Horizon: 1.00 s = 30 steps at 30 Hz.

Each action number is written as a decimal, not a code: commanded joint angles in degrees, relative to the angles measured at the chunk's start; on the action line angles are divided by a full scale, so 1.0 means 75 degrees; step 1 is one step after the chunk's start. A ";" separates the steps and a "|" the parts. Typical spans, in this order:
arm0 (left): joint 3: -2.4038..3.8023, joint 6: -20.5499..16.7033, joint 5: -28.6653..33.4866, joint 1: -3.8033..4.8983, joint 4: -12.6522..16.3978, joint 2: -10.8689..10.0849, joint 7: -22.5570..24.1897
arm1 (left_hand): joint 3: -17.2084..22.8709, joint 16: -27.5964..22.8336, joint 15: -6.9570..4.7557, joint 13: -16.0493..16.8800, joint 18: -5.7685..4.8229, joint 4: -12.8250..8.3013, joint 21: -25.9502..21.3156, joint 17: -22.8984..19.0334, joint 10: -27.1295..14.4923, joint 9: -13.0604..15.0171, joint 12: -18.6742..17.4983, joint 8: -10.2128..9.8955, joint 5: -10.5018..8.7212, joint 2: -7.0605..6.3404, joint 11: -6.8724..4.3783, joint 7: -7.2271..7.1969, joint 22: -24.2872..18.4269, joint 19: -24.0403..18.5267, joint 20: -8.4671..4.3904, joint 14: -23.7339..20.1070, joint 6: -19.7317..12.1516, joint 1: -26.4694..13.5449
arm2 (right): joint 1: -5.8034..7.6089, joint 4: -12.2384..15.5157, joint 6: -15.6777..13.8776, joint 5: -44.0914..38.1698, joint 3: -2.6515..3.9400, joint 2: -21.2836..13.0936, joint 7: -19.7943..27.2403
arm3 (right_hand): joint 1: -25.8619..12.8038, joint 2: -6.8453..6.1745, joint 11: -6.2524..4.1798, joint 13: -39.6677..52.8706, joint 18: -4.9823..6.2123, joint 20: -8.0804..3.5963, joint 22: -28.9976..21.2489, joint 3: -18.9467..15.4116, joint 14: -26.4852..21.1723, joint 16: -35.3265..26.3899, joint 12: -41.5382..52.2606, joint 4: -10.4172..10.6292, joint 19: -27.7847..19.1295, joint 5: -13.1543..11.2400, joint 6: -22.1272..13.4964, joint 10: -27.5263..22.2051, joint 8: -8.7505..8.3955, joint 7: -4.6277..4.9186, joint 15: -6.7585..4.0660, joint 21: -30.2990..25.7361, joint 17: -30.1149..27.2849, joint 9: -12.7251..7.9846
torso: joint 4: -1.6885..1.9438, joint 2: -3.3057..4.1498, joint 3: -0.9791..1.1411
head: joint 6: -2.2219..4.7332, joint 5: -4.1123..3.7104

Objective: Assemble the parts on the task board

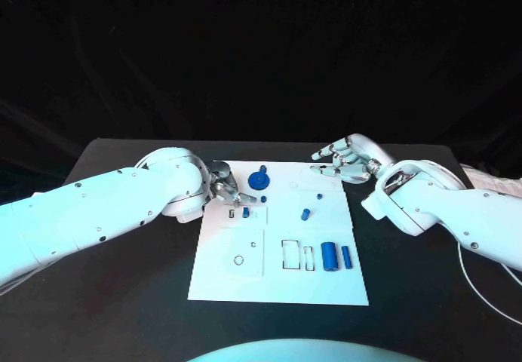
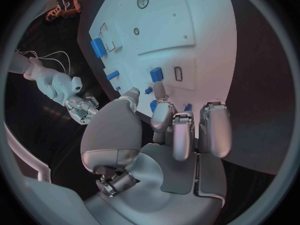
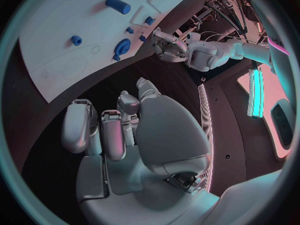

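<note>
The white task board (image 1: 277,283) lies in the middle of the black table. A blue gear (image 1: 260,179) sits near its far edge, with small blue pieces (image 1: 246,213) (image 1: 307,213) further in and two blue cylinders (image 1: 329,256) (image 1: 346,256) toward the near right. My left hand (image 1: 228,192) hovers at the board's left edge beside the gear, fingers loosely bent and holding nothing. In the left wrist view its fingers (image 2: 181,130) cover part of the gear (image 2: 154,105). My right hand (image 1: 346,160) hangs over the board's far right corner, empty, with its fingers (image 3: 103,130) half curled.
Outlined slots (image 1: 292,255) and a small ring mark (image 1: 238,260) are on the near half of the board. Black table (image 1: 120,302) surrounds the board on all sides. A white cable (image 1: 479,294) trails on the table at the right.
</note>
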 commanded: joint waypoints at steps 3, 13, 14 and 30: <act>0.0172 0.0073 0.0543 0.0206 -0.0077 -0.0017 0.0038 | -0.0393 0.0023 -0.0031 -0.0206 -0.0058 0.0007 -0.0155 0.2012 -0.0184 0.0032 -0.0200 0.0023 -0.0003 0.0102 0.0015 0.0038 0.0646 0.0071 -0.0031 0.0818 -0.0173 0.0126 | -0.0020 -0.0036 0.0093 0.0005 -0.0003 0.0022 0.0082 | 0.0010 -0.0019 0.0009 -0.0007 0.0086 -0.0004 0.0001 0.0003 0.0526 -0.0051 -0.0045 0.0057 -0.0044 0.0027 0.0024 -0.0040 -0.0024 0.0013 -0.0033 -0.0022 0.0689 -0.0009 | -0.0022 0.0006 -0.0005 | 0.0058 0.0014; 0.0249 0.1358 0.0773 0.0696 -0.1396 0.0466 0.0017 | -0.0879 0.0023 0.0165 -0.1140 0.0056 -0.0005 -0.0669 0.2012 -0.0884 -0.0274 -0.1087 -0.0385 0.0028 0.0372 0.0272 0.0336 0.0264 -0.0178 0.0131 0.0818 -0.0838 0.0944 | -0.0042 -0.0076 0.0096 0.0018 -0.0011 0.0051 0.0085 | 0.0009 -0.0019 0.0009 -0.0007 0.0086 -0.0004 0.0000 0.0003 0.0526 -0.0051 -0.0045 0.0057 -0.0045 0.0026 0.0024 -0.0040 -0.0024 0.0013 -0.0033 -0.0023 0.0690 -0.0009 | 0.0001 0.0025 -0.0003 | 0.0133 0.0014; 0.0247 0.1454 0.0748 0.0716 -0.1574 0.0550 0.0032 | -0.0902 0.0023 0.0177 -0.1156 0.0059 -0.0005 -0.0684 0.2012 -0.0899 -0.0312 -0.1094 -0.0420 0.0028 0.0389 0.0288 0.0355 0.0257 -0.0184 0.0146 0.0818 -0.0868 0.0989 | -0.0043 -0.0080 0.0096 0.0019 -0.0011 0.0055 0.0086 | 0.0004 -0.0019 0.0009 -0.0011 0.0087 -0.0004 -0.0006 0.0001 0.0527 -0.0050 -0.0048 0.0063 -0.0047 0.0020 0.0020 -0.0041 -0.0025 0.0013 -0.0032 -0.0027 0.0690 -0.0010 | -0.0003 0.0024 -0.0008 | 0.0138 0.0019; -0.0065 0.2257 0.0360 0.0781 -0.3297 0.1383 0.0250 | -0.0988 0.0023 0.0189 -0.1124 0.0053 0.0004 -0.0656 0.2012 -0.0868 -0.0400 -0.1011 -0.0402 0.0024 0.0520 0.0286 0.0345 0.0300 -0.0158 0.0174 0.0818 -0.0741 0.1095 | -0.0055 -0.0095 0.0106 0.0024 -0.0013 0.0098 0.0123 | 0.0005 -0.0018 0.0009 -0.0008 0.0088 -0.0004 -0.0009 0.0001 0.0527 -0.0049 -0.0044 0.0064 -0.0049 0.0021 0.0018 -0.0039 -0.0026 0.0012 -0.0032 -0.0029 0.0694 -0.0010 | -0.0009 0.0022 -0.0004 | 0.0144 0.0121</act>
